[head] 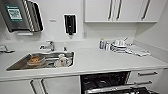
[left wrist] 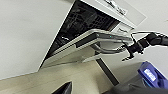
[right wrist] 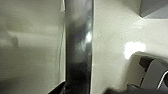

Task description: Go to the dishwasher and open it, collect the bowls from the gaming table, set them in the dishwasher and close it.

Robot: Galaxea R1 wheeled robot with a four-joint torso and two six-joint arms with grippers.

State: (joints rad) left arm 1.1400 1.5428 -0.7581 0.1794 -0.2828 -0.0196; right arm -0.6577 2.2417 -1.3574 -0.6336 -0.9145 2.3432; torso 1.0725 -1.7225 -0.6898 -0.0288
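Observation:
The dishwasher (head: pixel 105 81) sits under the white counter, right of the sink. Its door (left wrist: pixel 82 47) is tilted partway down and the dark racked interior (left wrist: pixel 82 21) shows behind it. In the left wrist view my right gripper (left wrist: pixel 130 49) is at the end of the steel bar handle (left wrist: pixel 107 48), with its dark arm coming in from the side. That handle (right wrist: pixel 78 45) runs close through the right wrist view, with dark finger shapes on both sides of it. A dark tip of my left gripper (left wrist: pixel 64 88) hangs low in front of the door. The bowls and the gaming table are out of view.
A steel sink (head: pixel 17 65) with a faucet (head: pixel 50 45) holds dirty dishes. Bottles (head: pixel 102 44) and stacked white dishes (head: pixel 120 46) stand on the counter (head: pixel 100 61) at the right. White cabinet doors (head: pixel 57 86) lie left of the dishwasher and drawers (head: pixel 147 74) lie to its right.

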